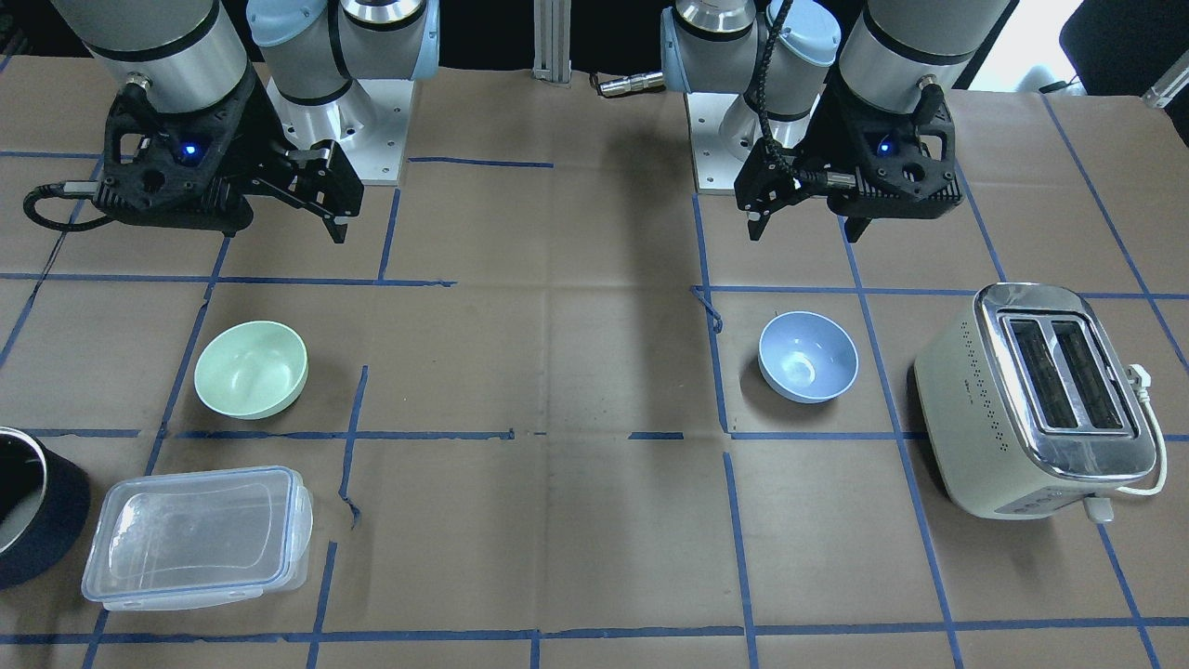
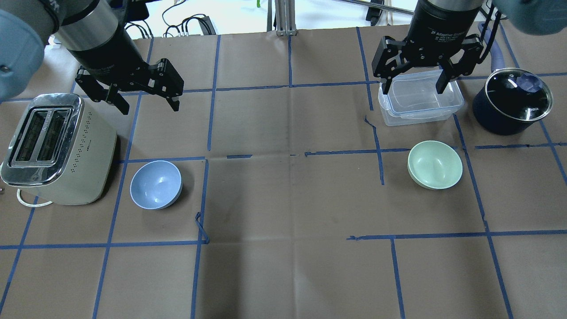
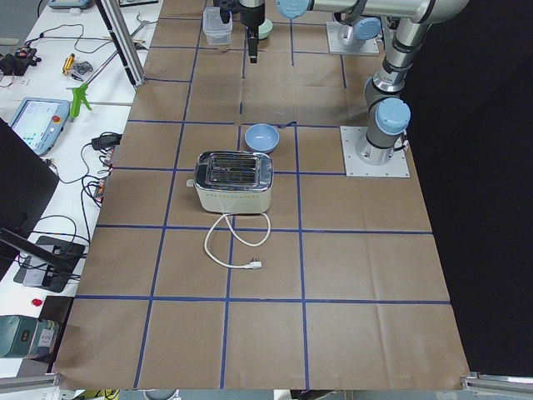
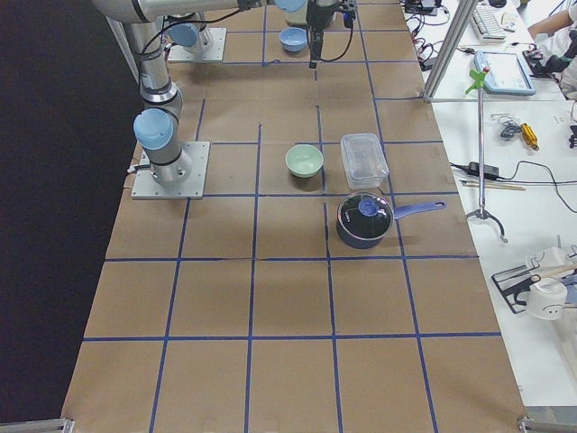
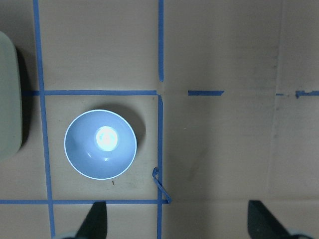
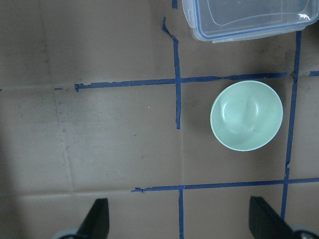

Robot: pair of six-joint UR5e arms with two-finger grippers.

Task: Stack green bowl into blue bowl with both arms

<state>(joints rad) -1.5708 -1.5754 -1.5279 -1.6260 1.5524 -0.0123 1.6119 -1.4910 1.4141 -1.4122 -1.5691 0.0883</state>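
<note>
nothing's picked up yet – both pincers hang high above the table point(image 2: 283, 199), jaws spread wide & empty. the green bowl point(image 2: 435, 165) sits upright on the paper on the right arm's side, near the clear container point(image 2: 416, 108) and the dark pot point(image 2: 511, 102) but touching neither. the right gripper point(image 2: 414, 88) isn't centred on it: in the wrist view the bowl lies off toward one finger. the blue bowl point(image 2: 156, 184) is well apart on the other side, upright, just beside the toaster point(image 2: 57, 146). it's likewise off-centre under the left gripper point(image 2: 149, 106).

we judge the step in hand is the right arm's reach for the green bowl. we'd shift sideways first, then come straight down on the rim, one finger inside & one outside, on the side away from the container so the outer finger has room. pinch firmly, not hard – a smooth wall prob. slips or tips if caught shallow. lift level. the left should take the blue bowl's rim away from the toaster, so it can't skate when the green one drops in.
</note>
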